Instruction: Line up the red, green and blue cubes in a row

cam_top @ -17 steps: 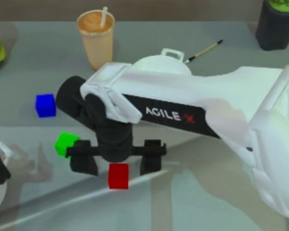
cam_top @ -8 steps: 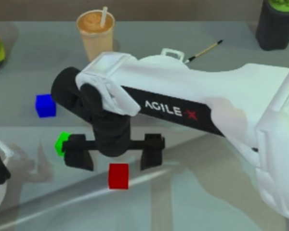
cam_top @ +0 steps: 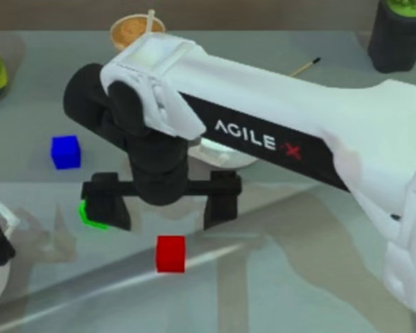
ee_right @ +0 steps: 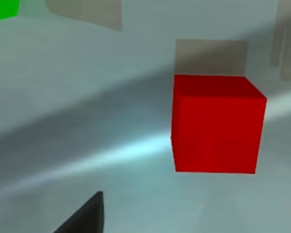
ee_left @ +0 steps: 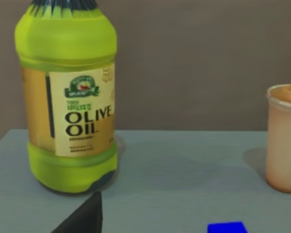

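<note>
Glassy grey surface (cam_top: 298, 277). Right end effector (cam_top: 163, 205) spread wide above it; small bright red cube (cam_top: 170, 254) sits square-on just below, green cube (cam_top: 90, 211) half-hidden beside one finger, blue cube (cam_top: 66, 152) further left. Left end effector's state unreadable.

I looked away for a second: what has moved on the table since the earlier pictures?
The right gripper, fingers open and empty, drew back from the small red cube toward the table's far side and left, now covering most of the bright green cube. All three cubes, including the deep blue cube, stayed put.
</note>
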You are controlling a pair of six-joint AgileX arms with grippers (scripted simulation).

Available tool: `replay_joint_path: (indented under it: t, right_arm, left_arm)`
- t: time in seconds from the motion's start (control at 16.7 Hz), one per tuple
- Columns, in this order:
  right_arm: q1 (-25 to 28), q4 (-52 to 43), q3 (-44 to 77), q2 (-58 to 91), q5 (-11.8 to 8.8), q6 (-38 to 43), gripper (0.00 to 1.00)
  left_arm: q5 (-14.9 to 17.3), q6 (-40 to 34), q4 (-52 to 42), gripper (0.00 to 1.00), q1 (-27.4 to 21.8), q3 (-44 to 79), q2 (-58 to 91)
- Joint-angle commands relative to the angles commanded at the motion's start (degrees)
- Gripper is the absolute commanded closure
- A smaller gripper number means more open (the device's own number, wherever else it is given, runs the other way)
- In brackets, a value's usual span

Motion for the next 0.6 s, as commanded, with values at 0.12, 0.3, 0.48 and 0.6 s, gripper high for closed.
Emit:
replay_joint_path:
  t: [0.12, 0.3, 0.48, 0.6]
  right_arm:
    - [-0.33, 0.14, -0.1, 0.18, 0.0, 0.0, 0.0]
    - [-1.66, 2.03, -3.14, -3.25, 1.09, -2.05, 0.0]
    - [-5.07, 6.56, -10.55, -12.0, 3.29, -6.44, 0.0]
    - [-8.48, 10.9, -17.76, -20.95, 4.93, -10.31, 0.0]
  left_arm:
    - [0.0, 0.0, 0.0, 0.0, 0.0, 0.0, 0.0]
    - [0.08, -0.01, -1.78, 0.0, -0.63, 2.51, 2.59]
    - [0.13, -0.01, -6.02, 0.0, -1.97, 8.52, 9.2]
    - [0.12, 0.01, -9.98, 0.0, -3.15, 14.06, 15.98]
